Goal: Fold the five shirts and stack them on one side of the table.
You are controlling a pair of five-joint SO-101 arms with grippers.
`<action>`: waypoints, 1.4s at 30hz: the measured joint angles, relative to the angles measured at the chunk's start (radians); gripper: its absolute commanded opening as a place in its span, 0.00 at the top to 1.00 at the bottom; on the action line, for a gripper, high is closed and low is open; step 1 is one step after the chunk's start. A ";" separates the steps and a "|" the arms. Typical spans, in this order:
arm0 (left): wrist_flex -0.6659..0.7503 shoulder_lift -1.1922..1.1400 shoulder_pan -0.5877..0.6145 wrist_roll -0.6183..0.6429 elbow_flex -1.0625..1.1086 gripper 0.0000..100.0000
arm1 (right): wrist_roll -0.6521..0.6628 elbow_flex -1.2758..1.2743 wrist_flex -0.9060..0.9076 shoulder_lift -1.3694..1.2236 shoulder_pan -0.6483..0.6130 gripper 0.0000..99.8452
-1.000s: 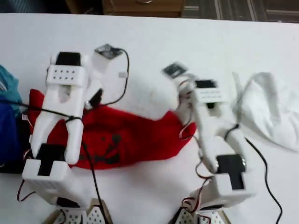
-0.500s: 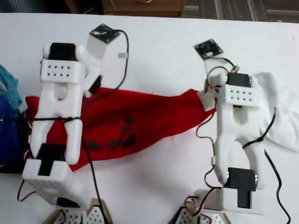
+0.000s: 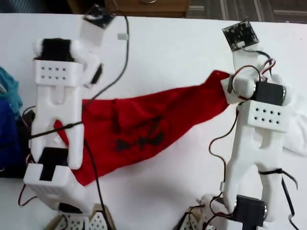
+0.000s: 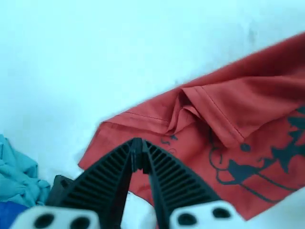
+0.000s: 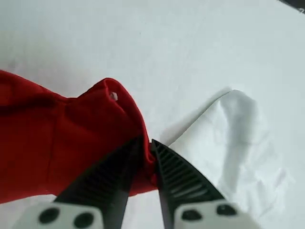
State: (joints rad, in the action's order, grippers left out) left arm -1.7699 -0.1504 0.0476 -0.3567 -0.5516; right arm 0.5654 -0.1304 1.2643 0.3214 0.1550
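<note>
Red shirt (image 3: 139,132) lies stretched over the table (image 3: 168,43); from above, its long axis slants from the near left edge toward the far right. Your left gripper (image 4: 139,150) has its fingers pressed together over the hem. Your right gripper (image 5: 147,151) pinches the far-right tip.

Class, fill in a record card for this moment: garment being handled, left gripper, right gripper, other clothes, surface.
garment: red shirt, dark print, held only by the right gripper
left: left gripper shut on nothing, above the shirt's edge
right: right gripper shut on its other end
other clothes: white shirt near the right gripper; teal cloth and blue cloth at the table's left edge
surface: white table
</note>
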 measured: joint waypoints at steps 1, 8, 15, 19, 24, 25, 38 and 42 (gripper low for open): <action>0.000 0.000 -0.020 0.002 0.025 0.96 | 0.018 -0.018 0.000 -0.002 0.000 0.98; 0.092 0.000 -0.107 0.138 0.316 0.74 | 0.072 -0.112 -0.041 -0.005 0.002 0.98; 0.273 0.000 -0.158 0.318 0.511 0.74 | 0.075 -0.115 -0.048 -0.005 0.002 0.98; 0.399 0.000 -0.158 0.428 0.600 0.74 | 0.075 -0.115 -0.048 -0.005 0.002 0.98; 0.502 -0.002 -0.178 0.459 0.710 0.74 | 0.075 -0.115 -0.048 -0.005 0.002 0.98; 0.520 -0.002 -0.178 0.460 0.724 0.74 | 0.075 -0.115 -0.048 -0.005 0.002 0.98; 0.453 -0.362 -0.203 0.549 0.457 0.96 | 0.075 -0.117 -0.048 -0.008 0.002 0.98; 0.331 -0.465 -0.206 0.577 0.245 0.97 | 0.075 -0.117 -0.048 -0.008 0.002 0.98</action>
State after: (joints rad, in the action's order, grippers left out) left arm -1.4385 -0.6153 -0.1580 0.2202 -0.3061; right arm 0.6406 -0.2470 1.2167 0.3138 0.1565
